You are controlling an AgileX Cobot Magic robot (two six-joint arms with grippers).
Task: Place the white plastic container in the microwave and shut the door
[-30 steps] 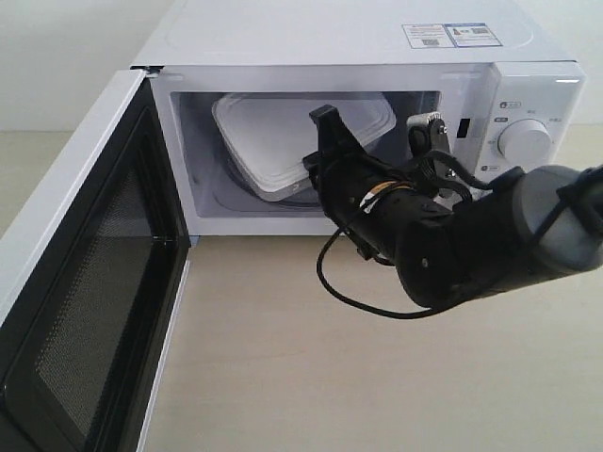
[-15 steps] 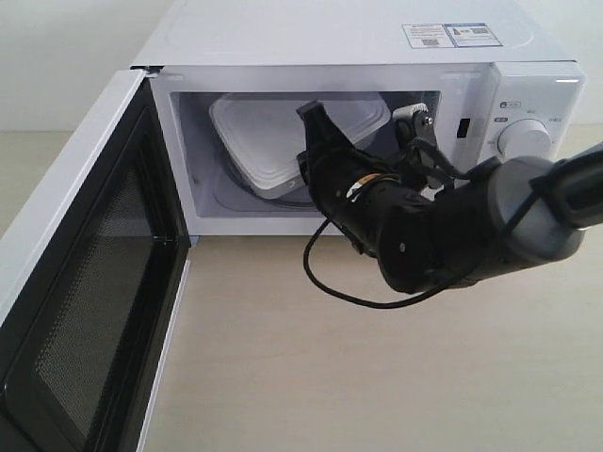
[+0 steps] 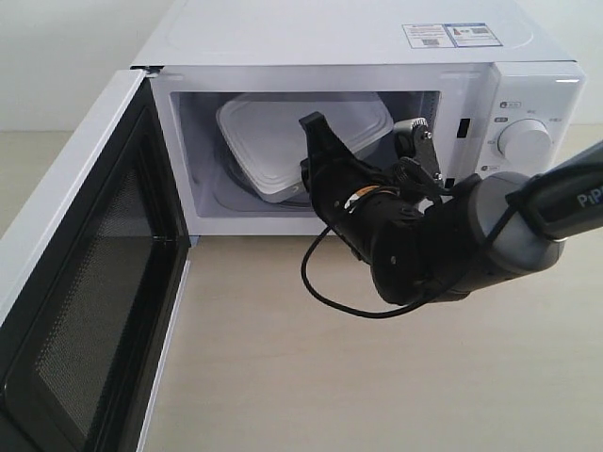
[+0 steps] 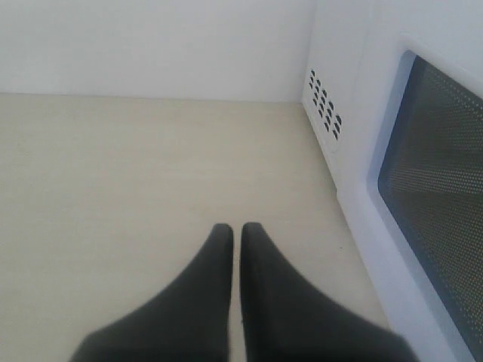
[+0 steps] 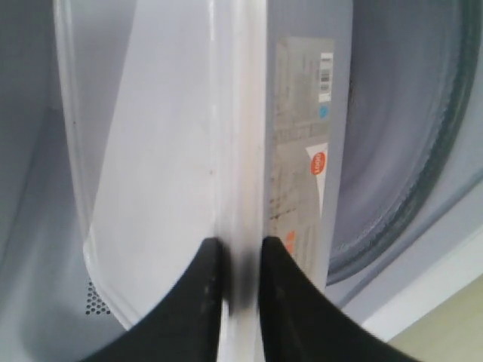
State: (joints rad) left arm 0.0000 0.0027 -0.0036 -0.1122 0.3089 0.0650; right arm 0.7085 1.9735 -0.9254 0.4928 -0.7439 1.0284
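**A:** Your right gripper [image 5: 240, 260] is clamped on the white plastic container [image 5: 151, 151] by its rim. How far along are you?

**B:** It's tilted inside the microwave [image 3: 330, 38], not lying flat yet. You've got release left, and the door [image 3: 85, 254] is wide open.

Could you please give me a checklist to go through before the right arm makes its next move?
1. right gripper clamped on the rim of the white plastic container: ok.
2. Container inside the microwave: ok.
3. Container lying flat on the glass turntable: not ok, it is tilted.
4. door swung wide open, apart from the arm: ok.
5. left gripper shut and holding nothing: ok.
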